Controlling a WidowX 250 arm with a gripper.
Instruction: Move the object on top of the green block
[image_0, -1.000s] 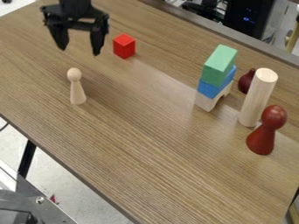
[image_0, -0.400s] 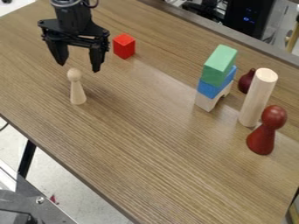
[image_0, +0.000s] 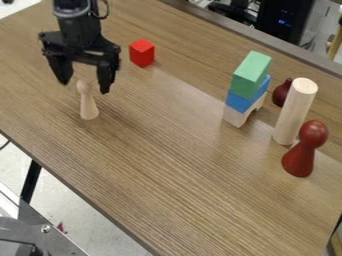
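Open gripper (image_0: 85, 86) seemingly hangs over peg (image_0: 89, 108), well inside table edge (image_0: 89, 198)

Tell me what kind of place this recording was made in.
Probably a robotics lab or workshop: a black robot gripper hangs over a wood-grain table set with simple blocks and pegs, and dark electronic equipment with blue lights stands behind it.

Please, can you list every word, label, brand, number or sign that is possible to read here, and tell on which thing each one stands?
None can be read.
Green block, blue block, red cube: no print on the visible faces.
Black case behind the table: small blue lights, too blurred to make out as any text.
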